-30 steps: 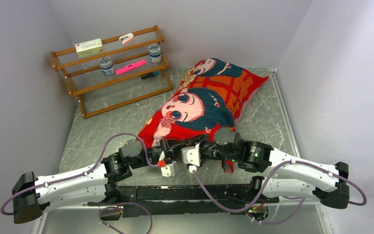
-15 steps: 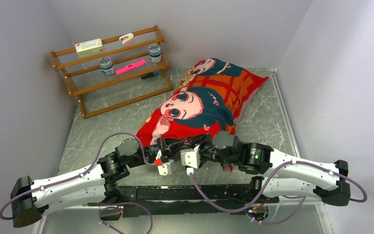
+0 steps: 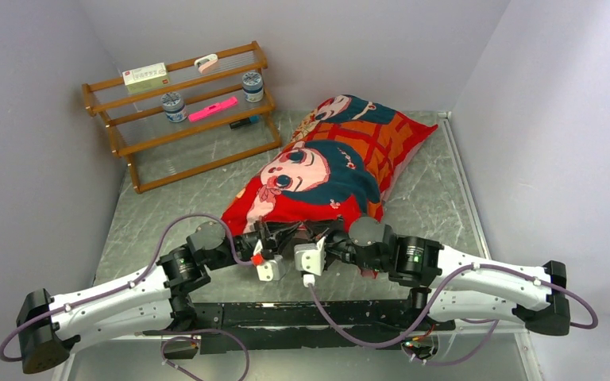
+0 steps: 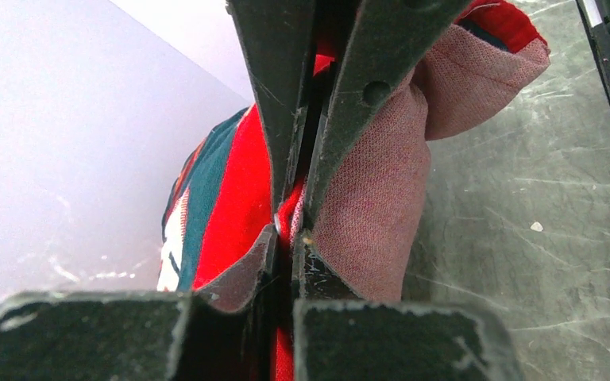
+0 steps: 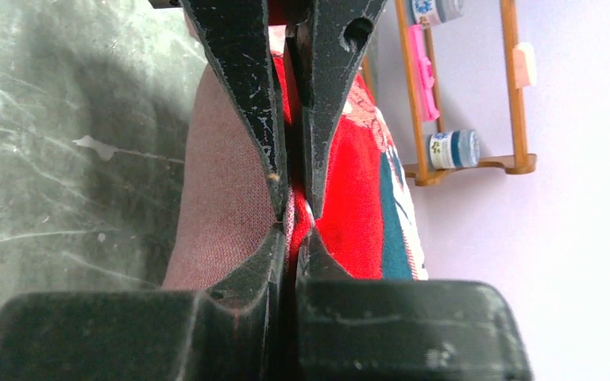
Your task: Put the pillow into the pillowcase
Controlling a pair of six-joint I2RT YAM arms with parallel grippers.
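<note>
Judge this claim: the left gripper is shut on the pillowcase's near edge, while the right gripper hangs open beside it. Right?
No. The right gripper is not open: the right wrist view shows it shut on the pillowcase too. The left gripper is shut on the near edge, as stated.

Bright, even light; soft shadow on table [image 5: 48, 198] beside the pillowcase [image 5: 349, 214].

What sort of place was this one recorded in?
Most likely a lab test booth, not a home: plain walls box in a grey tabletop, robot arms are bolted at its near edge, and a wooden rack of small props stands behind the stuffed pillowcase.
</note>
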